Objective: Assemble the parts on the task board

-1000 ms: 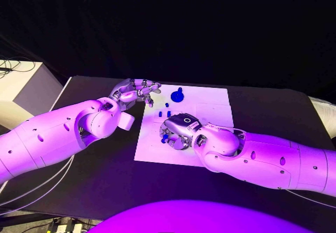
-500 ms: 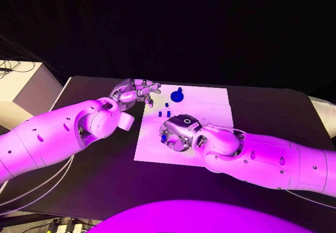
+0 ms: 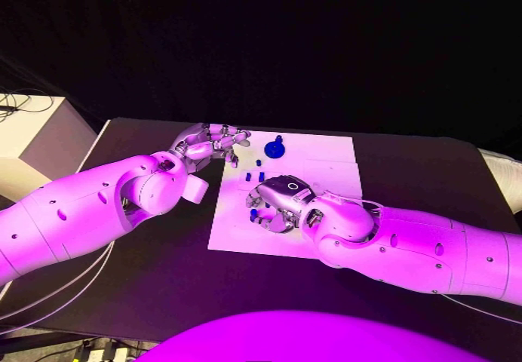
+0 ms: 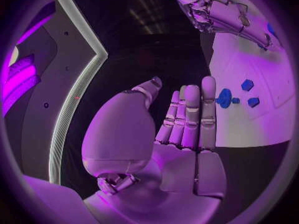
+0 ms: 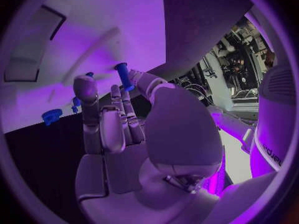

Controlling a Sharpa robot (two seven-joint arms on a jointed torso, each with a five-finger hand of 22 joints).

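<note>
The white task board (image 3: 327, 162) lies mid-table. A round blue part (image 3: 276, 149) stands near its far edge, with small blue pieces (image 3: 255, 176) just in front of it. My right hand (image 3: 277, 205) hovers over the board's left half and has let go of a blue peg (image 5: 122, 75) by its thumb; the same peg (image 3: 255, 214) peeks out at its fingertips. My left hand (image 3: 212, 142) hangs at the board's far left corner, fingers straight and holding nothing (image 4: 190, 119). From that wrist the round part (image 4: 224, 97) and two small pieces (image 4: 247, 84) lie just beyond its fingertips.
A pale box (image 3: 32, 139) stands off the table's left side. Black table top (image 3: 424, 173) lies bare to the right of the board, and in front of it (image 3: 163, 264) between my two arms.
My right hand has opened slightly and let go of the peg. The left hand has stayed put.
</note>
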